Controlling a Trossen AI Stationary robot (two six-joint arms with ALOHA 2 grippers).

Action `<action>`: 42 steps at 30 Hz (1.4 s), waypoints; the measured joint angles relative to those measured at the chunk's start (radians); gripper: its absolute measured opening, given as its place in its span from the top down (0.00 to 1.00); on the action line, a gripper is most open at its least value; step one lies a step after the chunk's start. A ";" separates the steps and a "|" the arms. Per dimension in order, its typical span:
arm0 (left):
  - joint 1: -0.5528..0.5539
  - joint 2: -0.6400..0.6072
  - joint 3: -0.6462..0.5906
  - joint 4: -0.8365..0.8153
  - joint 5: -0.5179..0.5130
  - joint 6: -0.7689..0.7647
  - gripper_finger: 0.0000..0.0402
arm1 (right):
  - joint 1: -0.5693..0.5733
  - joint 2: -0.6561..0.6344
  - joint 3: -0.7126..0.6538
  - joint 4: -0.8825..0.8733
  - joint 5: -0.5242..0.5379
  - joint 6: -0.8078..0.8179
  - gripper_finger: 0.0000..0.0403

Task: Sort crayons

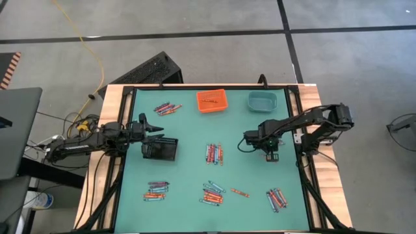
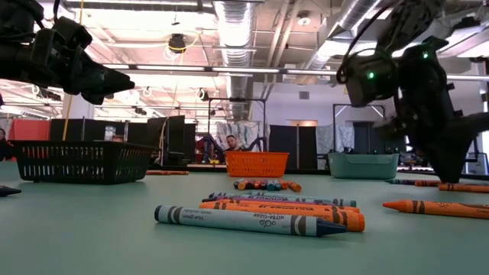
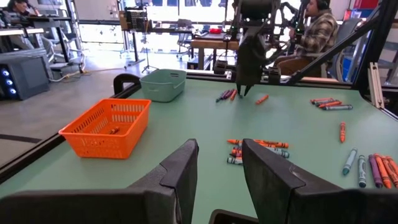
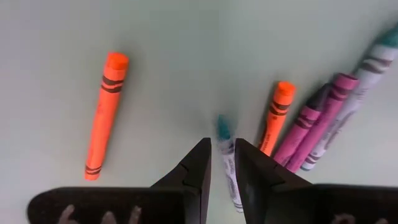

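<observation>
The right gripper (image 4: 222, 163) points down at the smooth green table (image 4: 168, 74), its fingers slightly apart astride a thin paper-wrapped teal crayon (image 4: 227, 167) lying flat, tip pointing away from the wrist. An orange crayon (image 4: 104, 114) lies apart. The left gripper (image 3: 217, 163) hovers open above the black mesh basket (image 1: 160, 149).

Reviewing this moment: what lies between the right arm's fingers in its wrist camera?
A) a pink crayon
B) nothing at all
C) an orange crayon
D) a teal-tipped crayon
D: in the right wrist view, the teal-tipped crayon runs into the narrow gap of the right gripper, while the lone orange crayon and the pink crayon lie off to the sides.
</observation>
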 joint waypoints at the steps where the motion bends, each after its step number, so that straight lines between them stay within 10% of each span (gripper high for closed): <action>1: 0.000 0.000 0.000 0.000 0.000 0.000 0.71 | 0.000 0.018 0.000 0.002 0.006 -0.001 0.79; 13: 0.000 0.000 0.000 0.000 0.000 0.000 0.71 | 0.014 0.182 0.041 0.017 0.036 -0.090 0.86; 28: 0.000 0.000 0.000 0.000 0.000 0.000 0.71 | 0.009 -0.046 0.159 0.071 0.003 -0.097 0.99; 42: 0.000 0.000 0.000 0.000 0.000 0.000 0.71 | -0.222 -0.203 0.319 0.208 0.368 -0.395 0.99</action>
